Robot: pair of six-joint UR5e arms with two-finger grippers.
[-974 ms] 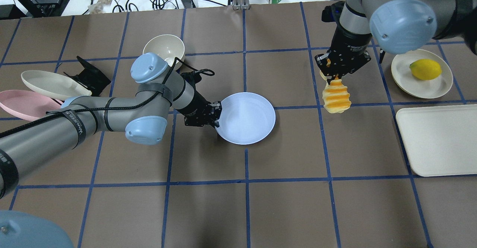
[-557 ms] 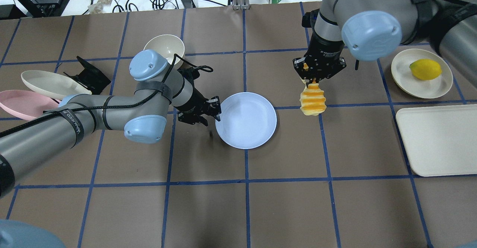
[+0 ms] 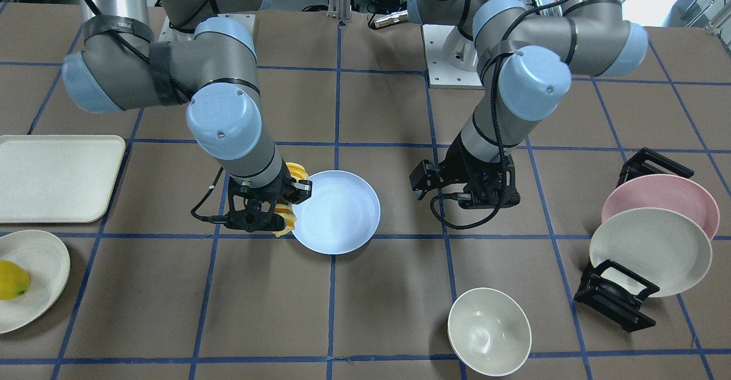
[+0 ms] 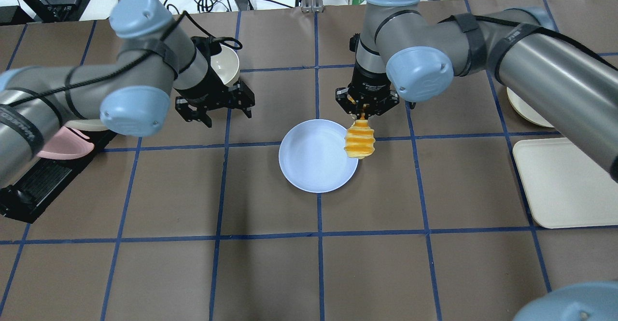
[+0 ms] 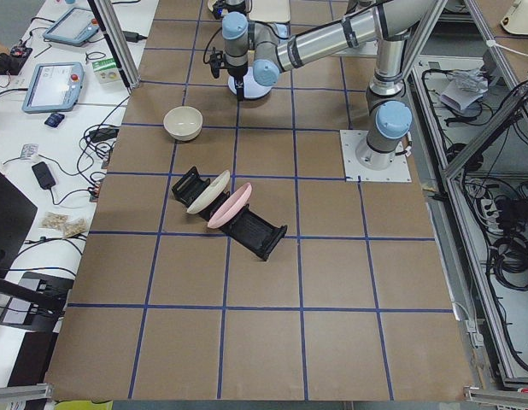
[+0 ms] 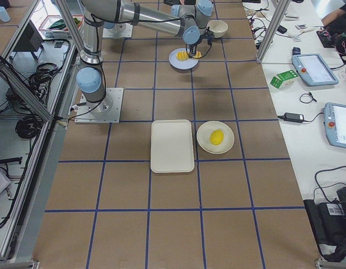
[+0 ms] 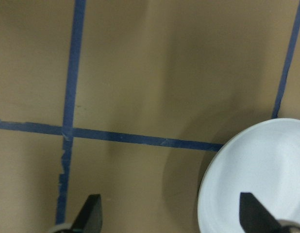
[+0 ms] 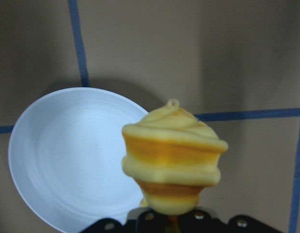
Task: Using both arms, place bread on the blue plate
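**Inventory.** Counted: two arms, two grippers, one bread, one blue plate, one pink plate, two cream plates, one bowl, one tray, one lemon and one black rack.

**Right gripper.** The right gripper (image 4: 367, 112) is clamped on the middle of the bread (image 4: 360, 141), with the jaws closed narrowly around it. The bread is held roughly level, its ends sticking out on both sides of the gripper. One end is positioned at the blue plate's (image 4: 309, 169) rim, on the side nearest the table's right edge. Contact between bread and plate cannot be determined. The right arm (image 4: 531, 65) is extended inward from the right edge.

**Left gripper.** The fingertips (image 7: 91, 216) of the left gripper (image 4: 216, 111) are spread wide and nothing is held. The gripper is located off the plate, toward the table's left edge and far edge. In the left wrist view, the plate's rim is seen beside one fingertip. The left arm (image 4: 72, 94) is extended from the left edge.

**Surface layout.** The blue plate is laid flat near the table's centre. The bowl (image 3: 489, 331) is set toward the far edge, left half. The rack (image 3: 614, 294) is placed by the left edge, with the pink plate (image 3: 662, 194) and one cream plate (image 3: 651, 251) leaned in it. The tray (image 3: 57, 177) is laid by the right edge. The second cream plate (image 3: 40, 271), carrying the lemon (image 3: 11, 280), is located just beyond the tray.
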